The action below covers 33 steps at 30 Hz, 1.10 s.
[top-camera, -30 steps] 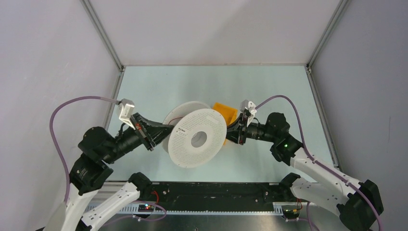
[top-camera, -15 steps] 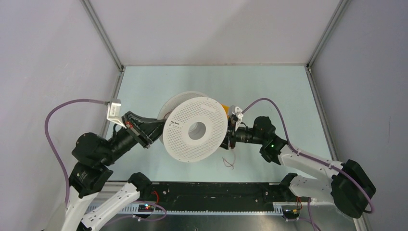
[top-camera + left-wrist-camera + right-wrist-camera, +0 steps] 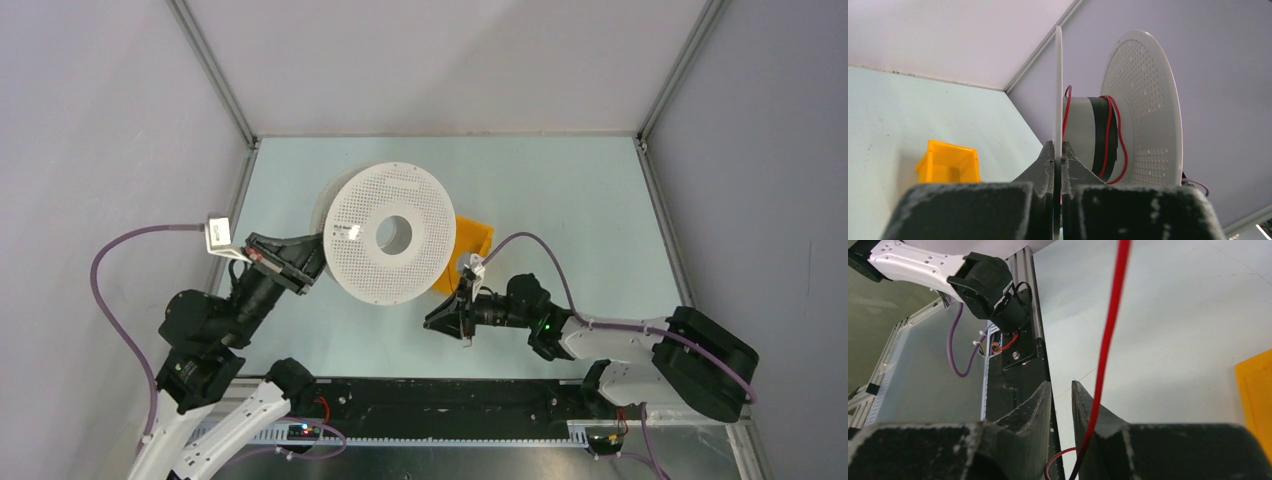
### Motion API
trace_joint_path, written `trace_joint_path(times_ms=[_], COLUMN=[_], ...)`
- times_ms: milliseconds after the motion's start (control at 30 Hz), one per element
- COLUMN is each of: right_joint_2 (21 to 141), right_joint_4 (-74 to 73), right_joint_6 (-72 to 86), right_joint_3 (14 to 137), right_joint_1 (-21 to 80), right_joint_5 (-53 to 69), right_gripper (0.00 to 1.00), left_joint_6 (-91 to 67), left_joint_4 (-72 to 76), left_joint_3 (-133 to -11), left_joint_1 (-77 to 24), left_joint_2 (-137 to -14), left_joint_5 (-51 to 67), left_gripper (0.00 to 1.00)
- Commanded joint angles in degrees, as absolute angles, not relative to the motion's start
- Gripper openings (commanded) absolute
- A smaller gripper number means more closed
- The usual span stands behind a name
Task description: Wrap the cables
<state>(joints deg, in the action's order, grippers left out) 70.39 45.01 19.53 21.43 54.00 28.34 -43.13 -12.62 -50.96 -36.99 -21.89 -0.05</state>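
Since the frame one second earlier, we note that the spool (image 3: 385, 275) has shifted slightly toward the far side of the table (image 3: 560, 190), and its perforated flange now lies almost flat to the overhead camera. Over the same interval the right gripper (image 3: 432, 325) has left the spool's right edge and come down toward the near edge, where it now stands well apart from the spool.

1. Left gripper (image 3: 1058, 159): clenched on the rim of the spool's thin solid flange. In the left wrist view we see both fingers pressed against that flange, one on each face.

2. Right gripper: the two fingers stand a narrow gap apart, with nothing between the tips. The red cable (image 3: 1105, 340) runs down in front of one finger (image 3: 1093, 425) and curls into a small loop near the finger bases. We cannot tell whether it is caught there.

3. Cable on the spool: in the left wrist view we see a few red turns lying loosely around the hub (image 3: 1083, 135), which is grey on one half and black on the other. The turns sit between the solid flange and the perforated flange.

4. Markings: we find one small dark printed label (image 3: 350, 232) on the perforated flange, left of the centre hole. Its text is too small to read. We see no other writing.

5. Surroundings: a yellow bin (image 3: 475, 238) rests on the table at the spool's right, partly covered by the flange in the overhead view.
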Motion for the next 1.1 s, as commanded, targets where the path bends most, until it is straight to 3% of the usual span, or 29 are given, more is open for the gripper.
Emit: trace_joint_path(times_ms=[0, 200, 467, 600, 700, 1067], right_joint_2=[74.0, 78.1, 80.4, 78.7, 79.9, 80.8], right_joint_4=[56.3, 62.5, 66.7, 58.2, 50.6, 18.8], right_joint_6=[21.6, 23.1, 26.5, 25.6, 26.6, 18.3], right_joint_3=[20.4, 18.5, 19.0, 23.2, 27.2, 49.3], right_joint_1=[56.5, 59.0, 62.1, 66.4, 68.7, 71.3], right_joint_5=[21.6, 17.8, 18.2, 13.8, 11.9, 14.3], right_gripper=[0.24, 0.23, 0.05, 0.01, 0.01, 0.0], left_joint_6=[-47.8, -48.1, -44.6, -37.4, -26.7, -9.9], left_joint_4=[-2.8, -2.7, -4.1, -5.1, -5.4, -11.8], left_joint_3=[-50.5, -48.9, -44.8, -44.1, -44.7, -46.0], left_joint_1=[-37.1, -37.1, -37.2, -37.1, -37.2, -39.1], left_joint_2=[-21.3, -20.0, -17.9, -17.8, -19.5, -25.8], left_joint_5=[-5.1, -10.9, -25.1, -32.0, -33.1, -33.4], left_gripper=[0.0, 0.0, 0.0, 0.0, 0.0, 0.0])
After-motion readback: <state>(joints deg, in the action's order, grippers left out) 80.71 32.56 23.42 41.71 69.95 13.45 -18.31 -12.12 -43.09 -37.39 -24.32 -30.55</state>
